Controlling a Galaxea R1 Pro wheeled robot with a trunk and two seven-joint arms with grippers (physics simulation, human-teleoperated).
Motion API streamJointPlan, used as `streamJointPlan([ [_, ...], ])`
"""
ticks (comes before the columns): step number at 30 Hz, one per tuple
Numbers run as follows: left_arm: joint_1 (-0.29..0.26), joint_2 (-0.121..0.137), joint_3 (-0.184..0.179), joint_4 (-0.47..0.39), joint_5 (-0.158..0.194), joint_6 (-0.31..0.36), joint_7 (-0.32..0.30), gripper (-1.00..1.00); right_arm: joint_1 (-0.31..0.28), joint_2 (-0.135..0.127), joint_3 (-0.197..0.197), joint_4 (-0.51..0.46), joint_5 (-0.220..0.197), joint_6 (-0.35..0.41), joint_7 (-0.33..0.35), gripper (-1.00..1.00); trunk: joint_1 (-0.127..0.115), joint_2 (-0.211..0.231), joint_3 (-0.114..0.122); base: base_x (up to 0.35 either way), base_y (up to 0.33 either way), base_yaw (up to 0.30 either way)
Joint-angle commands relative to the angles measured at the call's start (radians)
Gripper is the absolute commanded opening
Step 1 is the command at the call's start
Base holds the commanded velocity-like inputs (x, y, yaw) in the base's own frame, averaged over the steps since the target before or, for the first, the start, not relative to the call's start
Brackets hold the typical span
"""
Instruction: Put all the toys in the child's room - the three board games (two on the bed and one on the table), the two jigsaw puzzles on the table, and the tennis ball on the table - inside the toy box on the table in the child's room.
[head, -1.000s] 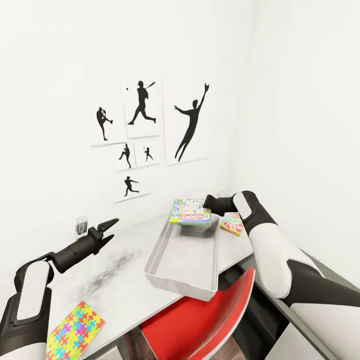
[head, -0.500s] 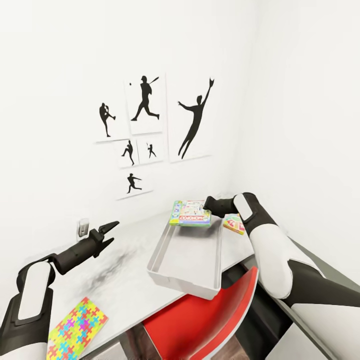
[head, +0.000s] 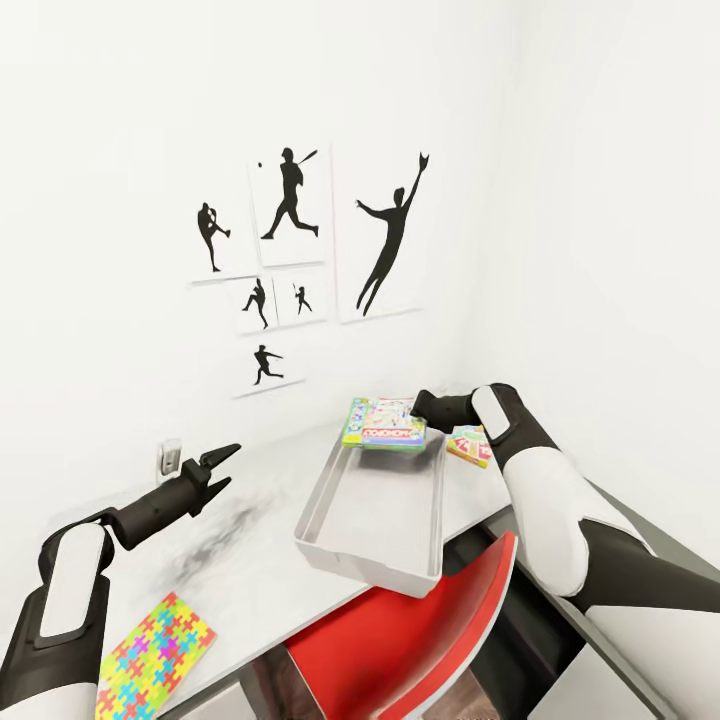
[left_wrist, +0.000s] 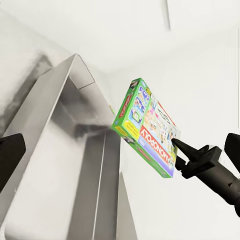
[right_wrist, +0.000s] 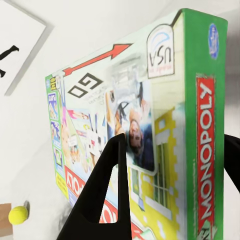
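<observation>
My right gripper (head: 422, 407) is shut on a green Monopoly board game (head: 385, 423), holding it in the air just above the far end of the grey toy box (head: 370, 515). In the right wrist view the box (right_wrist: 150, 125) sits between my fingers (right_wrist: 107, 195), and the tennis ball (right_wrist: 18, 215) lies small beyond it. A second board game (head: 468, 446) lies on the table (head: 250, 570) beside my right forearm. One jigsaw puzzle (head: 150, 655) lies at the table's near left edge. My left gripper (head: 215, 468) hovers open over the table, left of the toy box (left_wrist: 75, 150).
A red chair (head: 420, 640) is tucked under the table's front edge, below the toy box. Baseball silhouette posters (head: 300, 250) hang on the white wall behind. A wall socket (head: 168, 459) sits near my left gripper. A dark grey top (head: 650, 560) runs along the right.
The head camera shifted slightly at first. My right gripper has kept the board game roughly in place over the toy box's far end. The left arm stays put.
</observation>
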Motion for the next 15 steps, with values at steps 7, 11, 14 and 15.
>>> streamJointPlan([
  [7,-0.002,0.009,0.0,0.003,0.056,0.005,-0.01,1.0,-0.001,0.001,-0.008,-0.002,0.01,0.005,0.008,-1.0,0.001,-0.002,-0.012,0.0,0.0,0.0],
  [11,-0.002,0.014,0.0,0.005,0.071,0.005,-0.01,1.0,-0.002,0.001,-0.008,-0.002,0.009,0.005,0.008,-1.0,0.001,-0.002,-0.018,0.0,0.0,0.0],
  [14,-0.002,0.017,-0.001,0.013,0.076,0.005,-0.01,1.0,-0.002,0.001,-0.008,-0.001,0.009,0.005,0.008,-1.0,0.001,-0.002,-0.023,0.0,0.0,0.0],
  [15,-0.002,0.017,-0.001,0.013,0.076,0.005,-0.01,1.0,-0.002,0.001,-0.008,-0.001,0.009,0.005,0.008,-1.0,0.001,-0.002,-0.024,0.0,0.0,0.0],
])
